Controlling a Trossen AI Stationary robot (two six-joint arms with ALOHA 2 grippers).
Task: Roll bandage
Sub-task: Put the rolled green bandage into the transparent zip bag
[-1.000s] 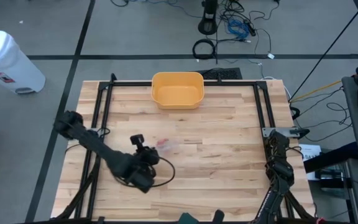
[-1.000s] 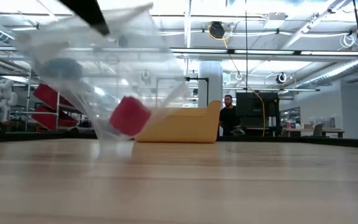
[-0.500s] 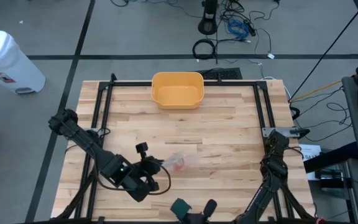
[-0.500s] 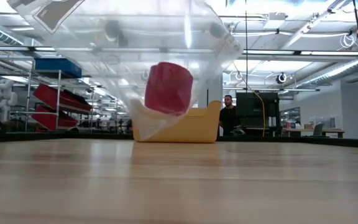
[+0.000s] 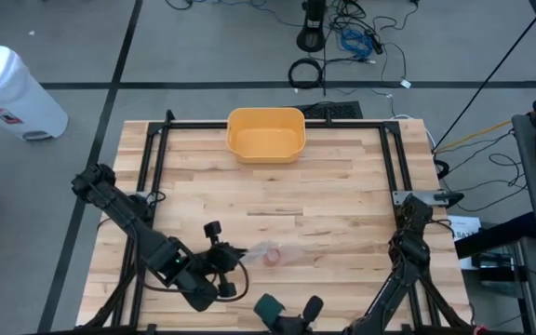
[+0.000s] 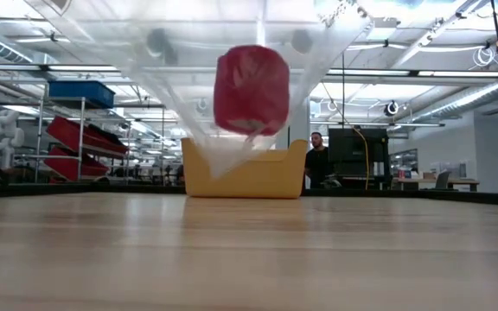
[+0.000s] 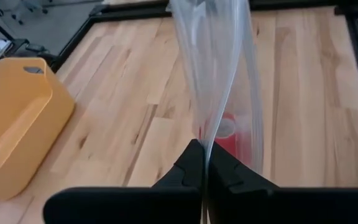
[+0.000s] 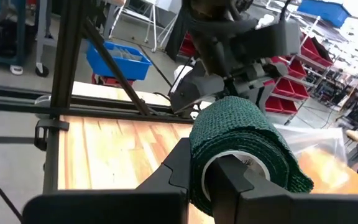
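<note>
1. Left gripper (image 7: 202, 163) is raised well above the near-left part of the table (image 5: 342, 186), fingers pinched tight on the edge of a clear plastic bag (image 7: 219, 81).
2. The bag is hanging off those fingers and stretching out toward table centre. In the high view it's showing as a pale see-through smear (image 5: 266, 251) just right of the gripper (image 5: 227, 253).
3. A red bandage roll (image 6: 251, 89) is sitting inside the bag. Low view is showing it lifted clear of the tabletop w/ the bag film draping around it (image 6: 232, 52). Left wrist view is catching the same red roll (image 7: 232, 134) through the plastic, beyond the fingertips.
4. Right gripper (image 8: 211, 163) is sitting at the near edge of the table, about mid-width; high view is only showing it at the frame bottom (image 5: 288, 314). Its fingers are clamping a dark green bandage roll (image 8: 241, 144), one finger going thru the roll's core.
5. Yellow bin (image 5: 265, 134) is standing at the far edge, centre, well apart from both grippers.
6. A person (image 6: 317, 161) is standing in the room behind the table.
</note>
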